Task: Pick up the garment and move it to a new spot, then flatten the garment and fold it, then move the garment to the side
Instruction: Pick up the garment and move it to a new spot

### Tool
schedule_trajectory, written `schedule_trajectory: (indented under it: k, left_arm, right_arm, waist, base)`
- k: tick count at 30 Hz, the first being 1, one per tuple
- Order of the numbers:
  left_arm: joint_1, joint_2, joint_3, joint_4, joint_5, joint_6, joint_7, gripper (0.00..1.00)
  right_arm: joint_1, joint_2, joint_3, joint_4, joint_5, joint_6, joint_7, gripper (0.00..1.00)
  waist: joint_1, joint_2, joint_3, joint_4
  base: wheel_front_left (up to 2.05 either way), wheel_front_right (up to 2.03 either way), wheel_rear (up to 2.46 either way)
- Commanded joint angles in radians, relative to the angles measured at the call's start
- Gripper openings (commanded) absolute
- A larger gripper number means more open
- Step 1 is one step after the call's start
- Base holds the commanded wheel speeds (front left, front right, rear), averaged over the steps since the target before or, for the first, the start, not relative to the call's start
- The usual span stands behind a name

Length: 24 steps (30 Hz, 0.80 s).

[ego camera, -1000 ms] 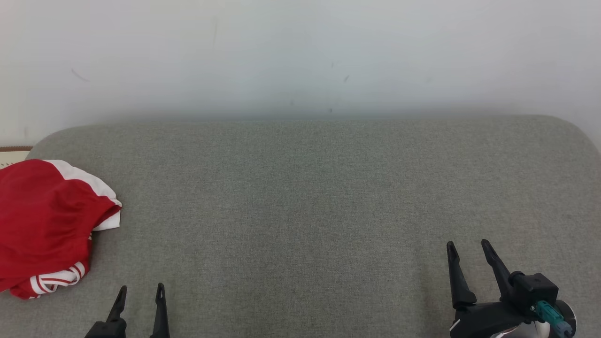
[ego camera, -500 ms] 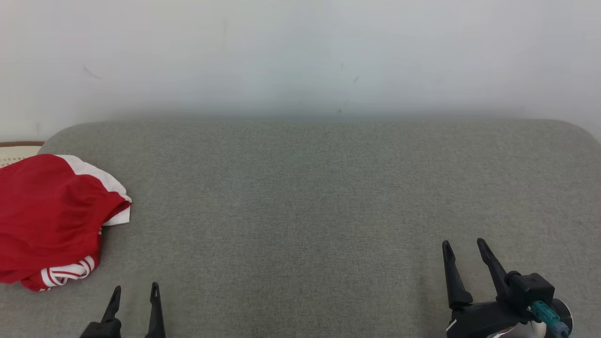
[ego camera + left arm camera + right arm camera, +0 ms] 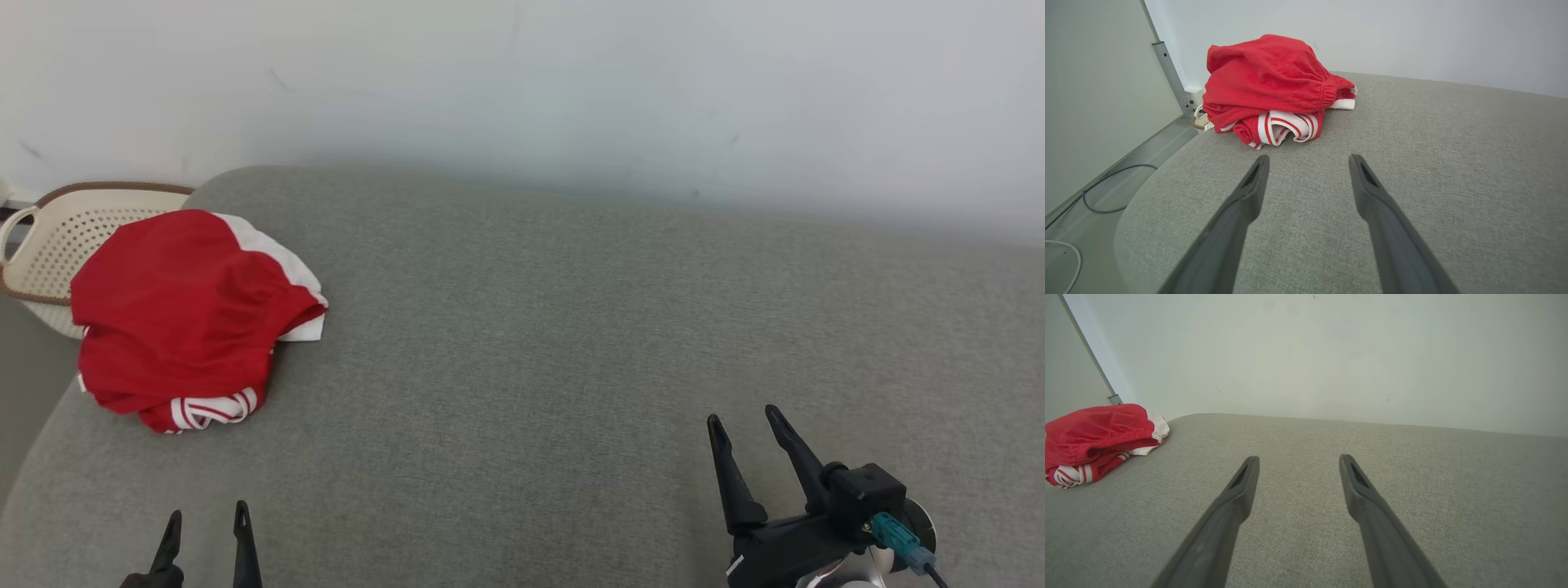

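At the lower left of the head view we see the left gripper (image 3: pixel 207 513). Just its two dark fingertips rise above the bottom edge, pointing away from us over the grey cushion (image 3: pixel 531 343). In its wrist view the jaws are spread wide with nothing between them, above plain fabric. At the lower right we see more of the right gripper (image 3: pixel 743 416): a black body with a teal connector (image 3: pixel 894 535) at its side and long fingers leaning slightly toward the left. Its jaws are also spread wide and empty, over the cushion's right part. Turning to the surroundings, at the far left a cream perforated basket (image 3: pixel 57 237) with a brown rim sits off the cushion, and the clothing in front of it partly hides it. The garment (image 3: pixel 180 310) lies in a crumpled red heap with white trim and a striped band showing at its near side. It rests at the cushion's far left corner, ahead of the left gripper and well apart from its fingertips, with bare fabric between them. It is much farther from the right gripper, across the cushion. In the left wrist view we also make out a grey post (image 3: pixel 1167 73) and a dark cable (image 3: pixel 1098 204) on the floor beside the cushion. A pale wall (image 3: pixel 522 82) runs behind it all.
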Motion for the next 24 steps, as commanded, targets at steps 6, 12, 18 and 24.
schedule_trajectory:
  k: [6, 12, 18, 24]
  left_arm:
    - [0.009, 0.008, 0.027, -0.003, -0.011, -0.002, -0.005, 1.0]
    - [0.009, 0.005, 0.045, -0.012, -0.013, -0.006, -0.005, 1.0]
    - [-0.074, 0.002, 0.101, 0.011, -0.087, -0.083, -0.005, 1.0]
    - [-0.207, 0.059, 0.123, 0.093, -0.066, -0.153, -0.005, 1.0]
  right_arm:
    - [-0.026, 0.001, 0.024, 0.009, 0.013, 0.0, -0.005, 1.0]
    - [-0.033, 0.004, 0.03, 0.01, 0.012, 0.0, -0.005, 1.0]
    - [-0.058, -0.026, 0.04, 0.004, 0.02, 0.0, -0.005, 1.0]
    - [-0.072, -0.06, 0.038, -0.001, 0.022, 0.0, -0.005, 1.0]
  waist:
    - [0.0, -0.0001, 0.025, 0.126]
    - [0.0, -0.0001, 0.042, 0.156]
    - [0.0, -0.0001, 0.092, 0.127]
    - [0.0, -0.0001, 0.146, 0.092]
  base:
    - [0.0, 0.0, 0.0]
    - [0.0, 0.0, 0.0]
    - [0.0, 0.0, 0.0]
    - [0.0, 0.0, 0.0]
